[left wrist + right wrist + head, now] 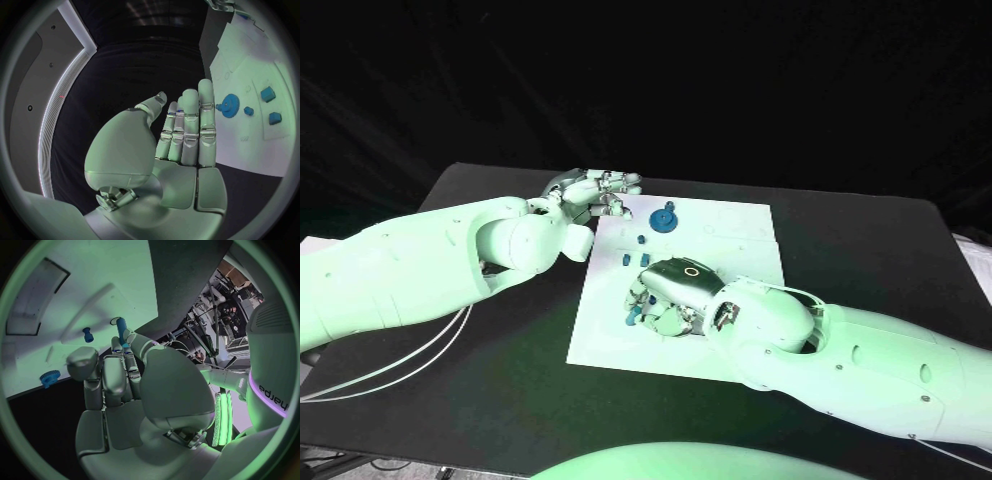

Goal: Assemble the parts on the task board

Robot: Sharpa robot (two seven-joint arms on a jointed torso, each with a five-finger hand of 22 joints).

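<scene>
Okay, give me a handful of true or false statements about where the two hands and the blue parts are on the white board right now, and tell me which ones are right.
1. The blue gear lies on the far part of the task board. True.
2. The left hand holds the blue gear. False: in the left wrist view its fingers are straight with nothing in them, and the gear lies apart on the board.
3. The right hand is over the near part of the board. True.
4. A blue peg is at the right hand's fingertips. True, as the right wrist view shows.
5. The left hand is over the middle of the board. False: it is at the board's far left corner.
</scene>
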